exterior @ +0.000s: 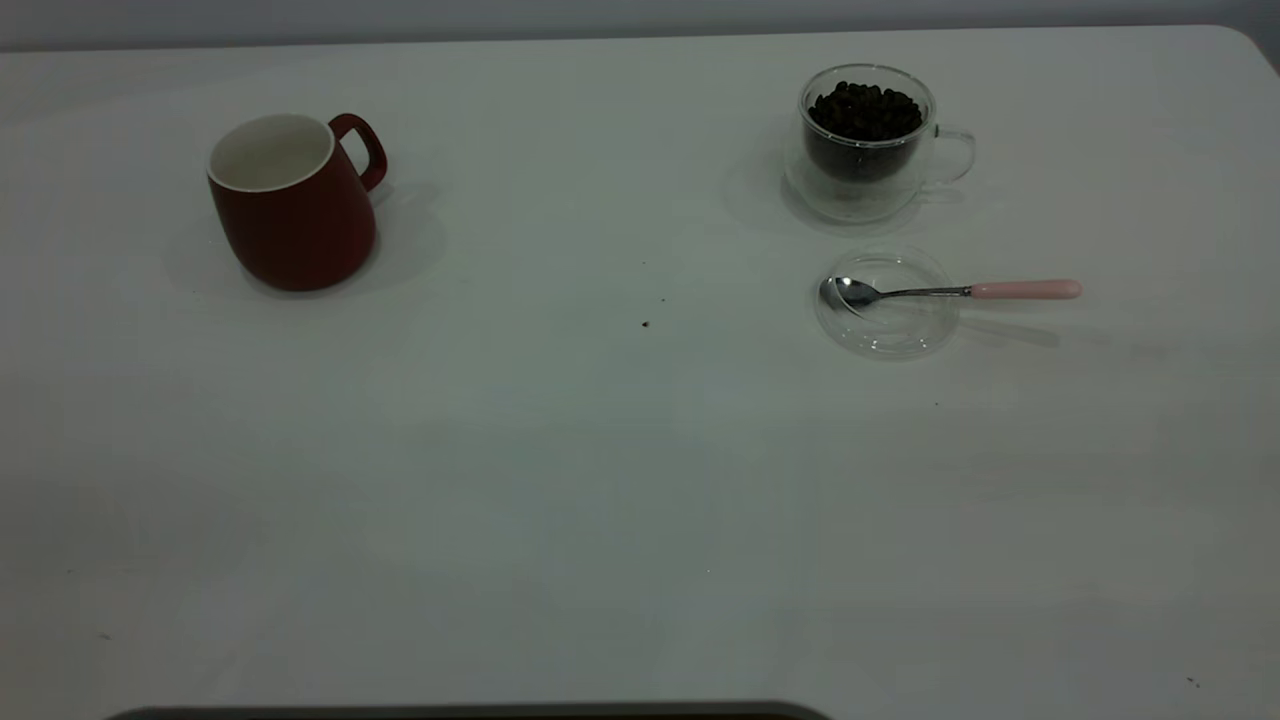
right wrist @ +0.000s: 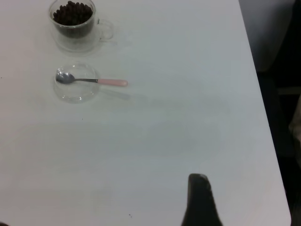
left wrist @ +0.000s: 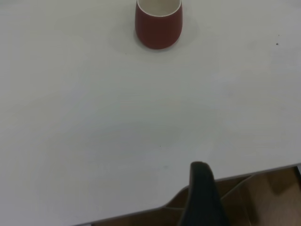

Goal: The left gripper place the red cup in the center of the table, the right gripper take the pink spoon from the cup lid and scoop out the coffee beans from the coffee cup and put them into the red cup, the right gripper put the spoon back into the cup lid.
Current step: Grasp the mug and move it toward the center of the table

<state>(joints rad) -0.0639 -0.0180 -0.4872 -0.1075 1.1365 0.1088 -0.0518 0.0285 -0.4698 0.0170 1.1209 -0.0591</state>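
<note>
Red cup [exterior: 292, 205] far left; coffee cup [exterior: 866, 140] of coffee beans [exterior: 865, 110] far right, pink spoon [exterior: 950, 291] on cup lid [exterior: 887, 320] nearer. No writing visible. Tool states: cannot tell.

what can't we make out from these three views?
- Left gripper: left wrist view shows one dark finger, cut off by the frame edge; open or shut unknown.
- Right gripper: likewise in the right wrist view.
- Exterior view: both arms out of frame.
- Red cup: handle hidden in left wrist view.
</note>
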